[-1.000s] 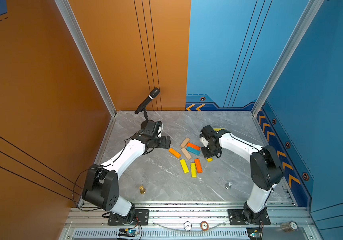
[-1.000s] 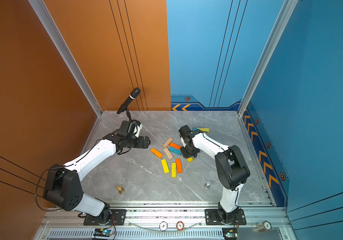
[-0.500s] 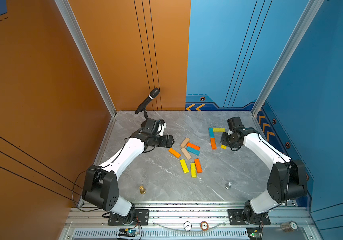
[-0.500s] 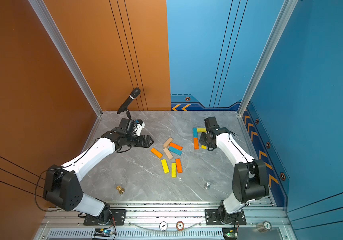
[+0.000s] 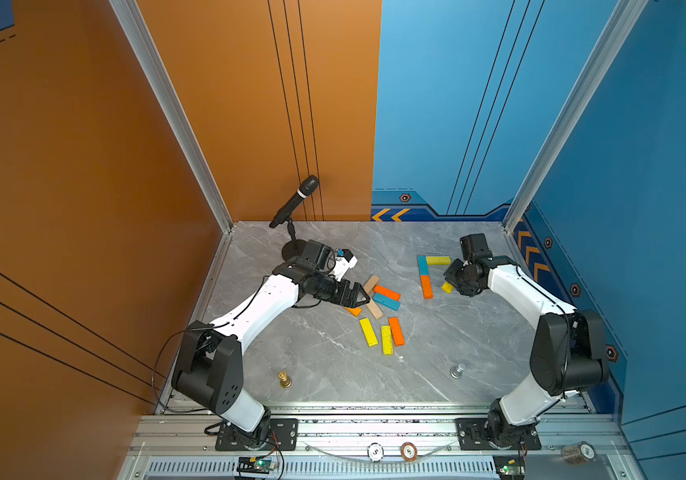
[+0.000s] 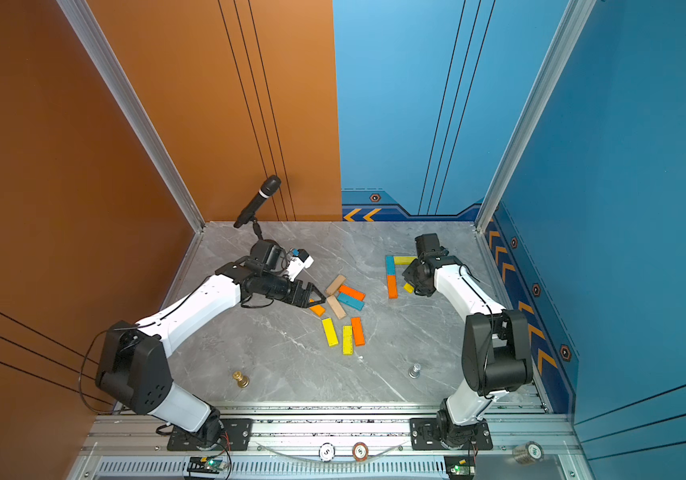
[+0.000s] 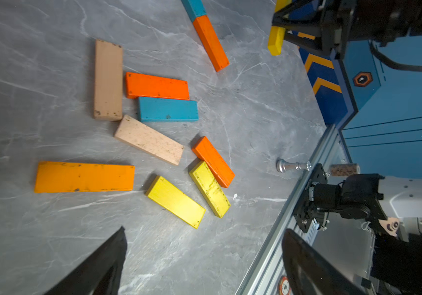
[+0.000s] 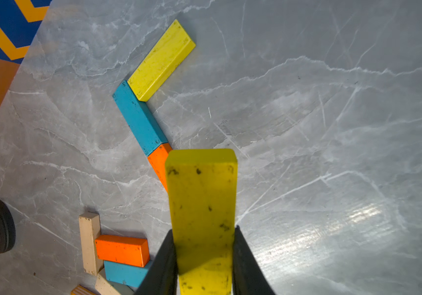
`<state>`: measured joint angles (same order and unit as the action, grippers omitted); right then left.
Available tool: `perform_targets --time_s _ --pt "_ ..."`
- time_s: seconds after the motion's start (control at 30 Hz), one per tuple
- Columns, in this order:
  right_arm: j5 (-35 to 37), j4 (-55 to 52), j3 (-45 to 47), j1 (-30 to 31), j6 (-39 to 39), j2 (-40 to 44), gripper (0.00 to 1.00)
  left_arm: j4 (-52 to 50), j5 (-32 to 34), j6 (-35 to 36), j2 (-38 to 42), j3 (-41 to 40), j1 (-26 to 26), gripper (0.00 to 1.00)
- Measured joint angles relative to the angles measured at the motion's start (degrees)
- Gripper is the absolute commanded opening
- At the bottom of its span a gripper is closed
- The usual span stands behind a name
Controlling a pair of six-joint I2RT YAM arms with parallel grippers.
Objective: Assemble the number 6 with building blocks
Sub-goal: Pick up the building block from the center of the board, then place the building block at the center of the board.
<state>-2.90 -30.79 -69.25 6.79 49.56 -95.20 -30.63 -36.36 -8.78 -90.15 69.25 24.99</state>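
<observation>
Above the table, the right gripper is clamped on a yellow block, held at three o'clock of the started column: yellow bar, blue block, orange block. The held block is best lowered flat, parallel to the yellow bar, its end butted against the column without nudging it, and released only once seated. The left gripper, spread wide and empty, is poised at nine o'clock of the loose pile.

Counted: two arms, one microphone, twelve blocks (four yellow, four orange, two blue, two wood), one gold chess piece, one silver chess piece.
</observation>
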Motion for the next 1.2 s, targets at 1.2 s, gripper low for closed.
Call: perform_targets --time_s 1.2 --pt "1.6 2.8 -6.8 -0.6 23.6 -15.2 0.30 -1.1 0.4 1.2 -6.4 2.5 -2.1 0.92"
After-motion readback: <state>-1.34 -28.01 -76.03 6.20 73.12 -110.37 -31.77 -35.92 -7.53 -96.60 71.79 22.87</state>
